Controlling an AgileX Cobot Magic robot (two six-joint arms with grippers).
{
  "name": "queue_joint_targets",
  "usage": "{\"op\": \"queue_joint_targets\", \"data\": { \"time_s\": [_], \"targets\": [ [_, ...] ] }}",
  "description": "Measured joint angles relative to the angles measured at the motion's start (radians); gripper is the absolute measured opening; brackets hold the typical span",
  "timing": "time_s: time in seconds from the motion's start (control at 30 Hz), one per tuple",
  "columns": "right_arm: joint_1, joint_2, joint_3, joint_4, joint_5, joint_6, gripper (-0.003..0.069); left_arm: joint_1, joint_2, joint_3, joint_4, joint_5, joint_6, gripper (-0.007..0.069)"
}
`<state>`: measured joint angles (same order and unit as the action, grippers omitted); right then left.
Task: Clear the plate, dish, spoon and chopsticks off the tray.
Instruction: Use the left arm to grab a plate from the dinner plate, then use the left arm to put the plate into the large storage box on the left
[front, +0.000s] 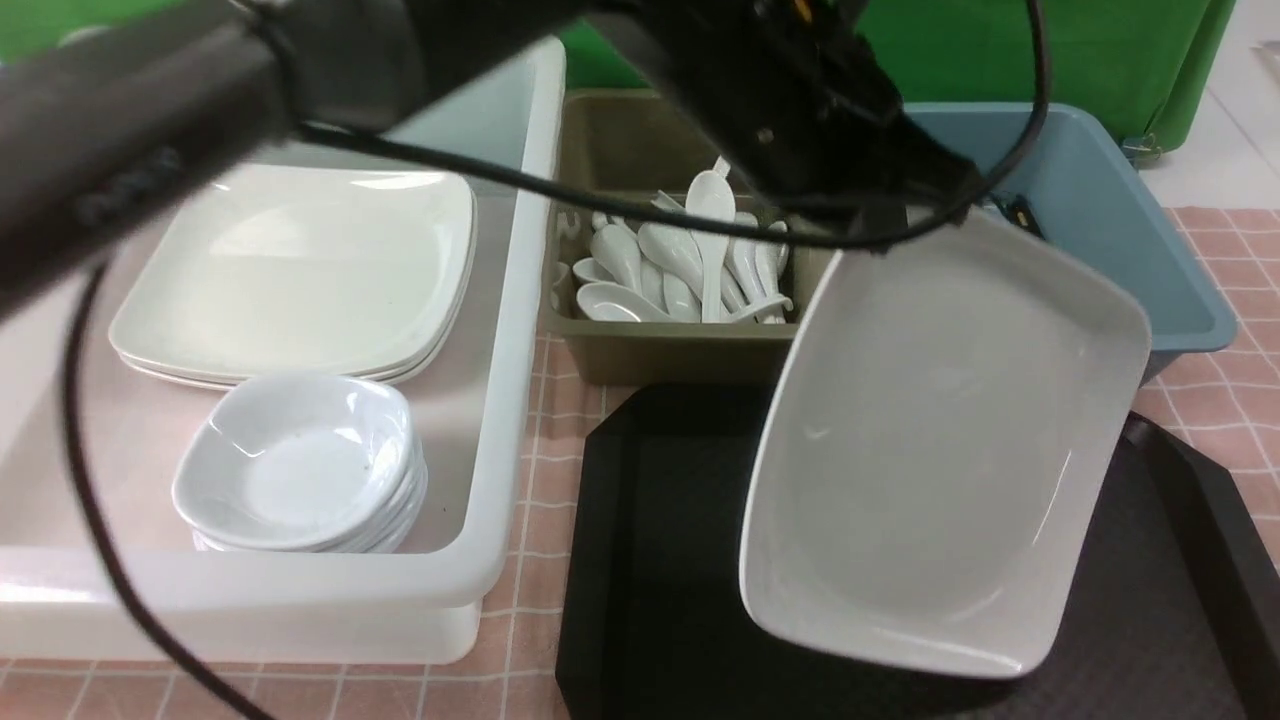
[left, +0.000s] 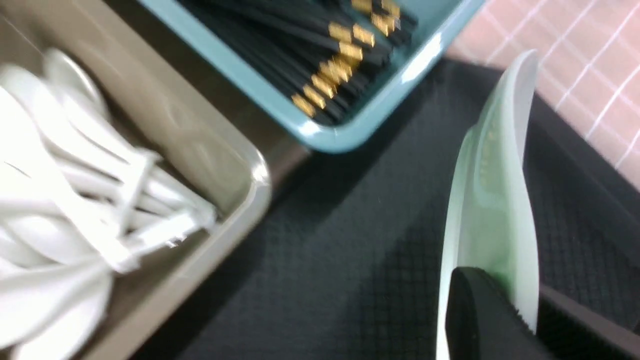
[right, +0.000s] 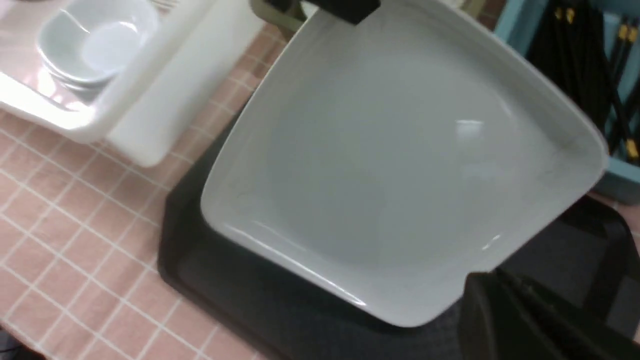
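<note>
The large glossy white rounded-square plate (front: 950, 450) hangs tilted above the black textured plastic tray (front: 660, 560). The left gripper (left: 525, 307) is clenched on 1 rim and the right gripper (right: 477, 292) is shut, clear of the plate. It is likely stiff, slick and breakable, so grip the rims firmly.

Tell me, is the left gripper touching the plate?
Touching. The left wrist view shows the left gripper clamped on the rim of the plate, with no gap.

White plate (front: 950, 450); black tray (front: 650, 560), diamond texture; pink checked cloth (front: 545, 520); chopsticks (left: 320, 60) black, seemingly gold-banded
</note>
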<state>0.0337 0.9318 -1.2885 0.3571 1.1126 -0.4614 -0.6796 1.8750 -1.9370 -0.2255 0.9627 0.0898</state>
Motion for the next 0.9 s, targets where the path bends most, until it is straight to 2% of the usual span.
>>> {"op": "queue_joint_targets", "data": {
  "time_s": [0.17, 0.33, 0.47, 0.5, 0.57, 0.7, 0.73, 0.8, 0.9],
  "targets": [
    [0.0, 0.0, -0.015, 0.084, -0.004, -0.033, 0.0033, 0.034, -0.065, 0.001, 0.0, 0.0, 0.0, 0.0013],
    [0.0, 0.011, -0.037, 0.168, -0.006, -0.088, 0.0033, 0.134, -0.141, 0.003, -0.008, 0.001, 0.003, 0.0013],
    [0.018, 0.069, -0.082, 0.255, -0.004, -0.134, 0.0033, 0.336, -0.223, 0.007, -0.072, 0.0, 0.004, 0.0013],
    [0.024, 0.076, -0.087, 0.259, -0.004, -0.138, 0.0033, 0.347, -0.226, 0.007, -0.083, 0.0, 0.005, 0.0013],
    [0.098, 0.132, -0.121, 0.268, -0.005, -0.146, 0.0033, 0.515, -0.258, 0.007, -0.17, 0.002, 0.023, 0.0013],
    [0.231, 0.213, -0.171, 0.269, -0.015, -0.148, 0.0033, 0.744, -0.276, 0.021, -0.304, 0.01, 0.069, 0.0013],
    [0.238, 0.213, -0.173, 0.269, -0.017, -0.148, 0.0033, 0.744, -0.276, 0.023, -0.304, 0.012, 0.069, 0.0013],
    [0.327, 0.264, -0.194, 0.257, -0.046, -0.144, 0.0033, 0.875, -0.278, 0.07, -0.377, -0.004, 0.084, 0.0013],
    [0.402, 0.308, -0.213, 0.214, -0.071, -0.115, 0.0033, 0.994, -0.278, 0.17, -0.446, -0.068, 0.091, 0.0013]
  ]
}}
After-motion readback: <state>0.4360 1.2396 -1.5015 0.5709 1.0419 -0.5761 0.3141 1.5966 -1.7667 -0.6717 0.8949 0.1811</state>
